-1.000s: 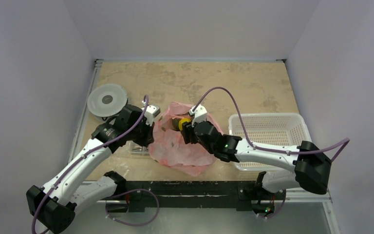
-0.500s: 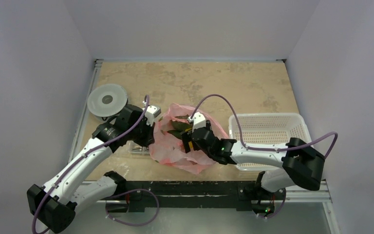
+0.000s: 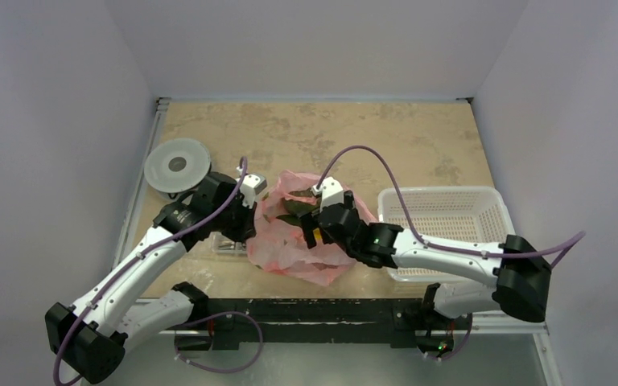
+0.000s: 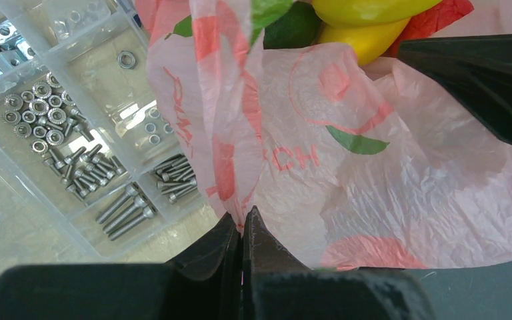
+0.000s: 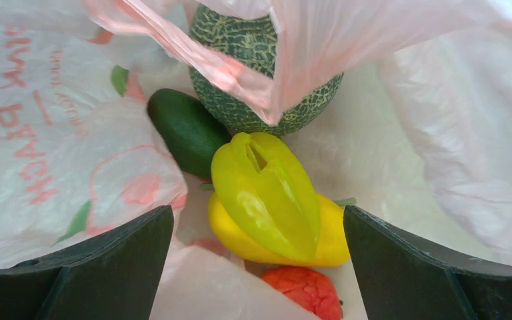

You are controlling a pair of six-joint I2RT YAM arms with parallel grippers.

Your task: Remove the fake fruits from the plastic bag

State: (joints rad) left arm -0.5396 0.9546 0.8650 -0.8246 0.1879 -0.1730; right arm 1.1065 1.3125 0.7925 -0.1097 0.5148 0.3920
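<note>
While the left gripper [image 4: 243, 225] is pinched shut on a fold of the plastic bag [image 4: 387, 180], holding its mouth up, the right gripper [image 5: 257, 223] stands with jaws wide apart and empty, one finger to either side of the fake fruits [image 5: 273, 230]. All the fruits lie inside the bag.

The step in hand appears to be the reach for the topmost piece, a ridged yellow-green star fruit [image 5: 263, 180]. It is best done by descending straight down and setting the pads across the fruit's narrow width, on its flanks rather than its ridges. The jaws should close only once no film lies between pad and fruit. The pinched fold should stay taut so that the opening does not sag.

- **Star fruit:** glossy and hard, so it is likely to slip under a skewed grip.
- **Smooth yellow fruit [image 5: 330, 243]:** lies beneath the star fruit, touching it.
- **Dark green oval [image 5: 187, 130]:** at ten o'clock.
- **Netted melon [image 5: 240, 47]:** at twelve o'clock, partly veiled by film.
- **Pebbled red fruit [image 5: 305, 290]:** at six o'clock.

The bag is thin, crinkled and translucent pink with printed lettering. From above, a clear compartmented box of screws and nuts [image 4: 60, 133] lies at its nine o'clock, and a white perforated basket [image 3: 442, 213] at its three o'clock. Both rest on a mottled beige table [image 3: 386, 137].
</note>
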